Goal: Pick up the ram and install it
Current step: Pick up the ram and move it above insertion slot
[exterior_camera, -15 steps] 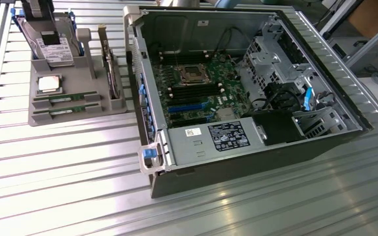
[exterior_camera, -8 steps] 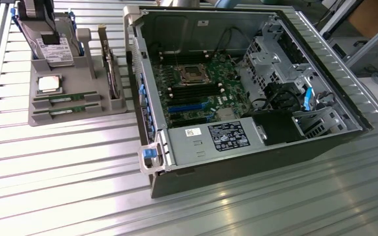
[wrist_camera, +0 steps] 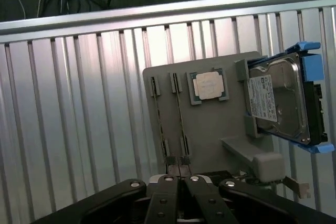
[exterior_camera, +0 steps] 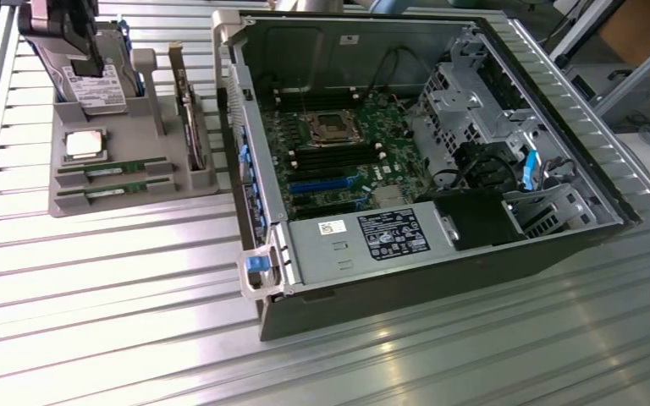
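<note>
The ram (exterior_camera: 115,170) sits on edge in a grey holder (exterior_camera: 133,203) on the bench (exterior_camera: 99,288), beside its twin (exterior_camera: 115,190) — light, stiff, probably fragile, so best pinched across its thin faces. The pincer (wrist_camera: 181,178) is shut, empty — up by the hard drive.

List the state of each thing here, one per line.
Gripper: shut, holding nothing.
Ram sticks: both seated on edge in the grey holder.
Processor chip: lying flat in the holder.
Hard drive: standing on edge in the holder, in its blue bracket.
Computer case: open, side panel off.
</note>
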You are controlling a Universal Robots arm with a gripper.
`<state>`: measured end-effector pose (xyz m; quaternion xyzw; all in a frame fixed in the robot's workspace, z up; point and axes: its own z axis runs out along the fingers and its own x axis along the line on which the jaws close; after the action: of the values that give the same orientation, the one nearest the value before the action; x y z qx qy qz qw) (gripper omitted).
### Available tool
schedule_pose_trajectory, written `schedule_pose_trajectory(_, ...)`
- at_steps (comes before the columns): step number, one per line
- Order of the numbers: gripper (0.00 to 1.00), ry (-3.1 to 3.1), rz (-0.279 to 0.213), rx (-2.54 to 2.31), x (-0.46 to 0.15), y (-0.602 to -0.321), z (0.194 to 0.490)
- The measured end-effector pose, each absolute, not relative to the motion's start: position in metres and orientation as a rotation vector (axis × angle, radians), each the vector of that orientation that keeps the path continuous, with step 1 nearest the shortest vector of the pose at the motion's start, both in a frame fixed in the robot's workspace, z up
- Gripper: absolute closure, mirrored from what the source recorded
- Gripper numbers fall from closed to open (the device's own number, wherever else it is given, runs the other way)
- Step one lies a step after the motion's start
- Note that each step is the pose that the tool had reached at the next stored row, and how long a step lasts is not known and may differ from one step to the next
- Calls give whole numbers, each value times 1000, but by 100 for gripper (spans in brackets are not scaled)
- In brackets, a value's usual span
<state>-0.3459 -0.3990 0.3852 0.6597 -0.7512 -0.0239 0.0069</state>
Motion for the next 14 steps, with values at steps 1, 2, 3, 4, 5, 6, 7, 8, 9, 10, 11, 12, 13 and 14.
schedule_pose_trajectory(1,90,-2350,-75,2063,-346,-399,385)
schedule_pose_trajectory(2,90,-2350,-75,2063,-346,-399,385)
schedule_pose_trajectory(3,90,-2350,-75,2063,-346,-399,385)
schedule_pose_trajectory(4,90,-2350,-75,2063,-346,-399,385)
schedule_pose_trajectory(5,90,-2350,-75,2063,-346,-399,385)
schedule_pose_trajectory(6,90,-2350,-75,2063,-346,-399,385)
schedule_pose_trajectory(7,84,-2350,-75,2063,-346,-399,385)
schedule_pose_trajectory(8,77,-2350,-75,2063,-346,-399,385)
schedule_pose_trajectory(9,71,-2350,-75,2063,-346,-399,385)
schedule_pose_trajectory(10,64,-2350,-75,2063,-346,-399,385)
schedule_pose_trajectory(11,64,-2350,-75,2063,-346,-399,385)
schedule_pose_trajectory(12,64,-2350,-75,2063,-346,-399,385)
schedule_pose_trajectory(13,64,-2350,-75,2063,-346,-399,385)
schedule_pose_trajectory(14,64,-2350,-75,2063,-346,-399,385)
